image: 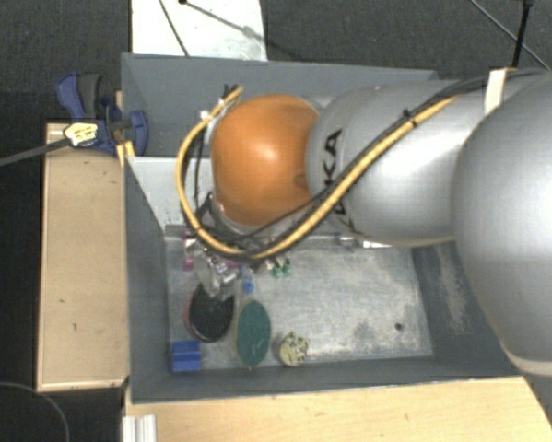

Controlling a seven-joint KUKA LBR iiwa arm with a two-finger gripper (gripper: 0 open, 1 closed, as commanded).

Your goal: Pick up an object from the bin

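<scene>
Fingers (218, 282), spread impossible to tell, hover at the black rounded object's (209, 317) upper edge; centre them before closing.

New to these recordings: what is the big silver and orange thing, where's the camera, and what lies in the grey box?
The silver bulk is a robot arm reaching in from the right; the orange dome covers its wrist. One camera looks down from above. The gripper hangs in the lower left of the bin, over a black round thing. Beside that lie a dark green oval, a blue block and a small speckled ball. I cannot tell whether it holds anything.
</scene>
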